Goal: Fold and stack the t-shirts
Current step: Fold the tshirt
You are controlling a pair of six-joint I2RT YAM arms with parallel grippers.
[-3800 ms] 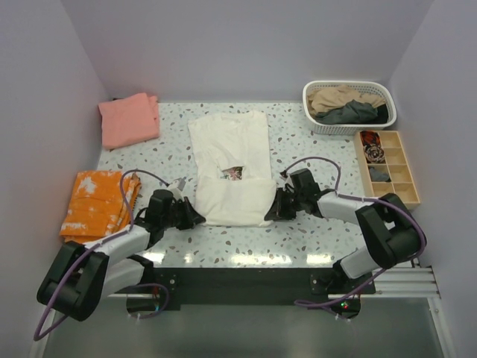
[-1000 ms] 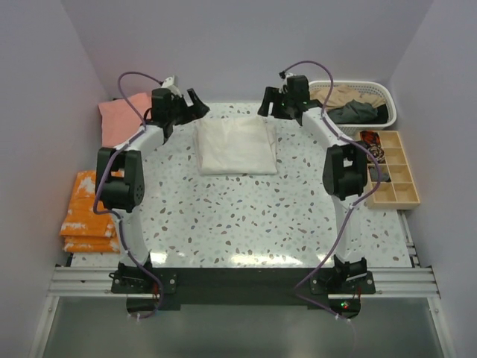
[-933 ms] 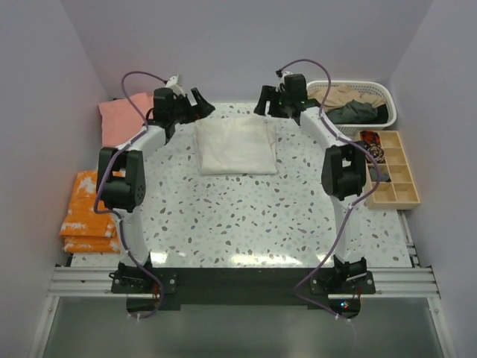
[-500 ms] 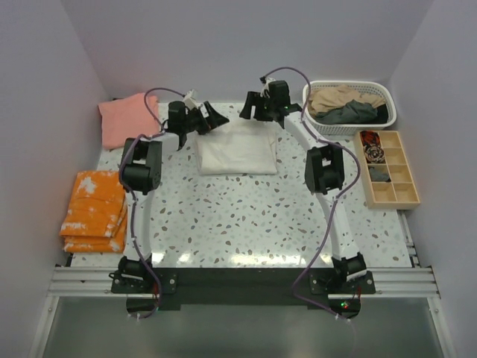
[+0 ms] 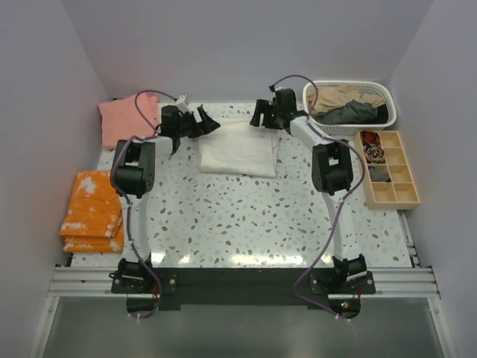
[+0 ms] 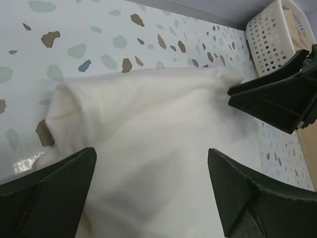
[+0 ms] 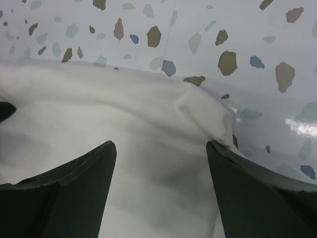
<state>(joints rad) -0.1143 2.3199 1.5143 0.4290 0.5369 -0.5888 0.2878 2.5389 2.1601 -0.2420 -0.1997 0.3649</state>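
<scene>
Flanking cream t-shirt [image 5: 237, 149] (far edge, seemingly untouched), left end effector [image 5: 207, 124], right end effector [image 5: 258, 118], both spread wide.

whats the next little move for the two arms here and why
Probably lower the left tool and right tool and close them on the far corners of the folded cream t-shirt. Both hang open, one over each corner, and both wrist views show cloth between the open jaws with nothing gripped. Whether that sets up another fold or a lift, I can't tell.

White links [image 5: 135, 231], black joints [image 5: 133, 168], purple cables [image 5: 149, 94] (end effectors [image 5: 209, 121] [image 5: 257, 118] black, wedge-fingered).
</scene>
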